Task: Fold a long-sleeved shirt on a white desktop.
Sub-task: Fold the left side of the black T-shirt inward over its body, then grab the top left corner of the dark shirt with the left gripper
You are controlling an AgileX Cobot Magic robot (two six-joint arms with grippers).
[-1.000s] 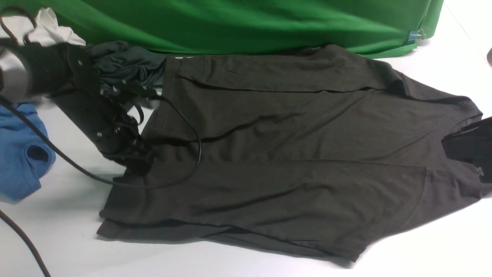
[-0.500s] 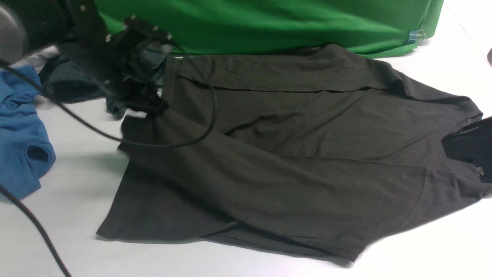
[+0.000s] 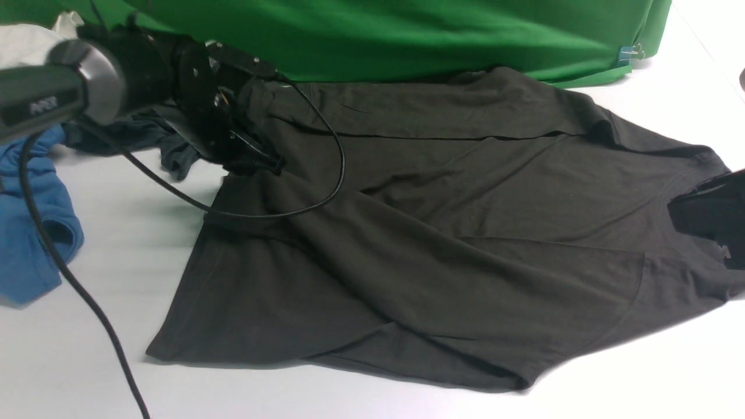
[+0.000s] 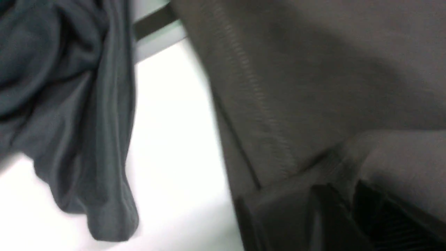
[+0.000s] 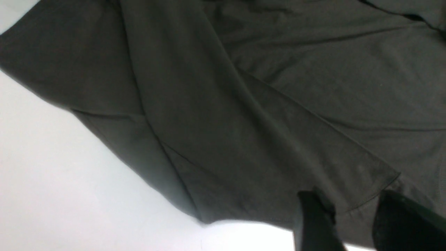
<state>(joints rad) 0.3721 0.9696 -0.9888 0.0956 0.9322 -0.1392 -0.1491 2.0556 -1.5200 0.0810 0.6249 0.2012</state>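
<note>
Long-sleeved shirt (image 3: 442, 233) lies flat on the white surface (image 3: 640, 378), spread between the two hands, sleeves folded across the body. Left hand (image 3: 256, 157) sits at the shirt's hem-end corner, right at the cloth edge. In the left wrist view its fingers (image 4: 313, 216) are dark and blurred, with shirt fabric bunched just beside them; cannot tell if they are spread or pinching cloth. Right hand (image 3: 707, 212) is over the collar end of the shirt. In the right wrist view its fingers (image 5: 313, 223) stand spread apart, with flat shirt cloth showing through the gap; cannot tell if they touch it. Black cable (image 3: 326, 192) loops from the left hand onto the shirt. Dark blue-grey garment (image 3: 145, 134) is bunched just beside the left hand, away from the shirt. Bright blue shirt (image 3: 29, 233) lies further out past that hand. Green backdrop (image 3: 407, 35) hangs beyond both hands.
</note>
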